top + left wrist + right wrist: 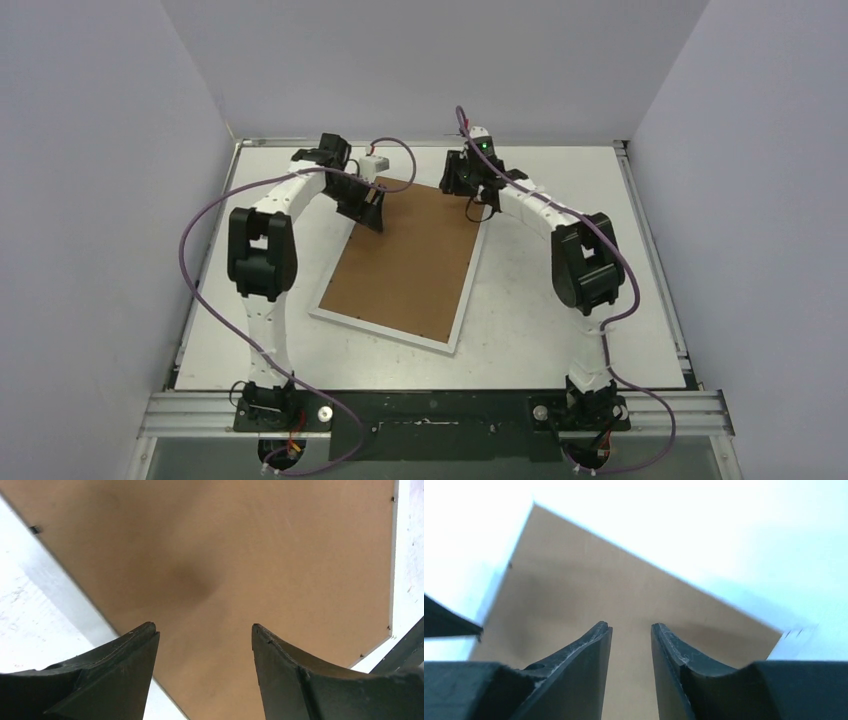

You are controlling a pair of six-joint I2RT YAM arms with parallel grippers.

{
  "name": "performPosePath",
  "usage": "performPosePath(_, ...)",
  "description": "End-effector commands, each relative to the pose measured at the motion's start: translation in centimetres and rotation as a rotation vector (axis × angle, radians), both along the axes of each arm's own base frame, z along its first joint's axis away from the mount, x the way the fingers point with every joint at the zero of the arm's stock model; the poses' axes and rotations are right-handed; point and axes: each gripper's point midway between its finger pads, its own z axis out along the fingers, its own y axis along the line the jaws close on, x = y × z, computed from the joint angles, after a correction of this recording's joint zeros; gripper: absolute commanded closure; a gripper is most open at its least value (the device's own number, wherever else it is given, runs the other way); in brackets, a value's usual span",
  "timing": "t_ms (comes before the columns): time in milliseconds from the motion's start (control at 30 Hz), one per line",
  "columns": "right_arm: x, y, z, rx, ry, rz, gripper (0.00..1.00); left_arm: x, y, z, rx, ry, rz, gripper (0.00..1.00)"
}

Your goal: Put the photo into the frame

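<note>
**A:** What sits inside the frame (pixel 385 328)?

**B:** A plain brown backing board (pixel 410 255). It fills the opening almost edge to edge, and only a thin white rim shows around it. The frame lies flat on the white table (pixel 530 340), back side up, turned at a slant between the two arms.

**A:** And the photo?

**B:** No view shows it. Whether it lies beneath the board I cannot tell.

**A:** How does the frame look up close?

**B:** In the left wrist view, the rim (pixel 395 555) runs as a pale strip along the board's edge. Small dark tabs (pixel 34 529) sit where the board meets the rim. The board itself is smooth and matte, with a soft shadow near its middle.

**A:** The fingers?

**B:** The left gripper (pixel 204 627) hangs over the board near its far left corner, jaws spread wide, with only bare board showing between them. The right gripper (pixel 630 626) hangs over the far right corner. Its jaws are apart by only a narrow gap and grip nothing. From above, the left gripper (pixel 375 215) and the right gripper (pixel 478 205) both stand at the frame's far end.
</note>
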Motion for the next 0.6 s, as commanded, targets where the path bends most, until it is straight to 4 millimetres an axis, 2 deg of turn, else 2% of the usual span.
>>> performPosePath(0,5.6,-2.2,3.0,-0.006,-0.143,-0.096,0.62,-0.9,-0.5,4.0,0.023,-0.123,-0.089,0.33)
performPosePath(100,8.4,-3.0,1.4,-0.04,-0.138,-0.122,0.6,-3.0,-0.3,3.7,0.051,-0.076,-0.135,0.33)
performPosePath(200,10.3,-3.3,-1.1,-0.068,-0.105,-0.126,0.6,-5.2,0.5,4.4,0.065,-0.054,-0.154,0.33)
performPosePath(300,10.3,-3.9,-3.8,-0.115,-0.064,-0.134,0.61,-8.2,2.2,5.2,0.091,-0.049,-0.195,0.27)
performPosePath(400,9.6,-5.1,-5.7,-0.14,-0.028,-0.147,0.62,-11.7,5.0,4.8,0.148,-0.016,-0.249,0.24)
performPosePath(567,8.3,-6.8,-6.6,-0.118,0.013,-0.165,0.64,-15.9,8.8,3.3,0.273,-0.014,-0.348,0.23)
